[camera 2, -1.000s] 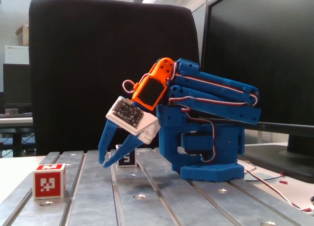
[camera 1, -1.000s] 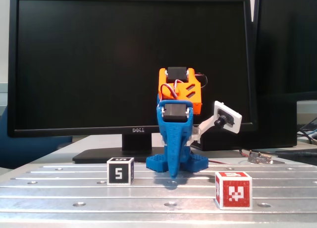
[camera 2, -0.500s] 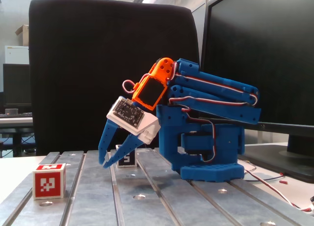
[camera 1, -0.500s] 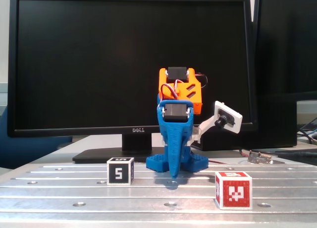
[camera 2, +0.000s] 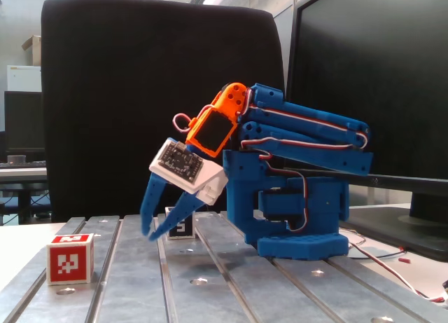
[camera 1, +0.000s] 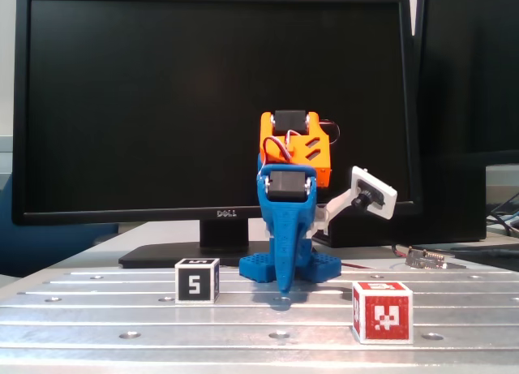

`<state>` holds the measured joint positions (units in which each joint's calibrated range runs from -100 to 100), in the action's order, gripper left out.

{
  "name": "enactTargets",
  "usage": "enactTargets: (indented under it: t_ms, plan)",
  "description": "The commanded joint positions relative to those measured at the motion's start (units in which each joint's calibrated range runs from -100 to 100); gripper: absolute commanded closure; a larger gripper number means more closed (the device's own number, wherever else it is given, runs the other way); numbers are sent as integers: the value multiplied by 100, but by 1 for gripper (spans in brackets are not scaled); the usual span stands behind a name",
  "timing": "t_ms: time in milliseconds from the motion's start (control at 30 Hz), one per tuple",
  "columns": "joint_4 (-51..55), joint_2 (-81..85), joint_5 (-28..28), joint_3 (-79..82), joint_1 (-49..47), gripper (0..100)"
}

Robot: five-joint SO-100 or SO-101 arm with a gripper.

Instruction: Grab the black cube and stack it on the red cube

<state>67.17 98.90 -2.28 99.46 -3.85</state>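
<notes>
Clearly nothing is grasped yet: the gripper hangs empty just above the slotted metal table, fingers closed together, with the black cube resting to its left in the front-on fixed view and the red cube well apart on the right. Next it must swing toward the "5" cube, open enough and straddle it; in the side-on fixed view that cube is half hidden behind the fingers, so its depth from them is unclear.

One black cube, one red cube, one blue arm, two monitors behind
</notes>
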Motion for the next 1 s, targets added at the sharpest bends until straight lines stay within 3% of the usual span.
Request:
enactTargets:
  t_ms: [0,600,900,967]
  plan:
    - [-205,26,-19,9,5,99]
    - [-376,-333,18,-696,12,99]
    - [-513,-2789,49,-2352,256,99]
    - [-419,-3416,276,-2840,337,99]
